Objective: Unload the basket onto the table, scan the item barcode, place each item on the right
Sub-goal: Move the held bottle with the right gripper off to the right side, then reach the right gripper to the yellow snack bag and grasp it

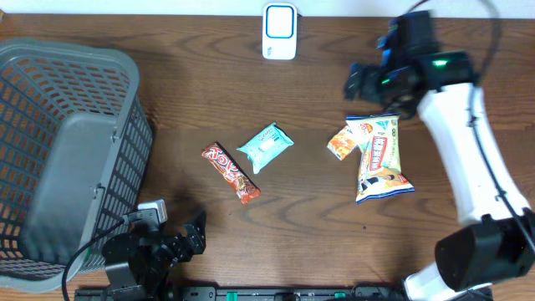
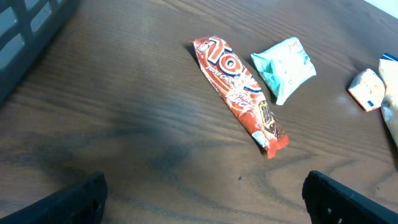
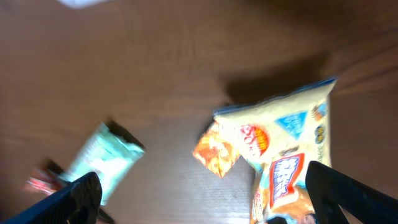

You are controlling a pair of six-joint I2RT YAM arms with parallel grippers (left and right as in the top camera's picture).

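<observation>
Overhead, I am seeing the right end effector (image 1: pixel 369 87) wide open and empty, hovering over the top edge of the snack bag (image 1: pixel 380 159). The bag is lying flat on the worktop (image 1: pixel 209 100), touching the orange packet (image 1: pixel 342 142). I am aiming to pinch one bag edge only, clear of its neighbour, then present its barcode to the white scanner (image 1: pixel 278 31). The left end effector (image 1: pixel 185 238) is sitting open and idle.

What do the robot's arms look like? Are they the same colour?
No. The right arm is a long white tube with black joints, a glowing green light, little blue bits and a thin black cable running along it. The left arm is mostly black. Both arms end in chunky black fingers.
</observation>
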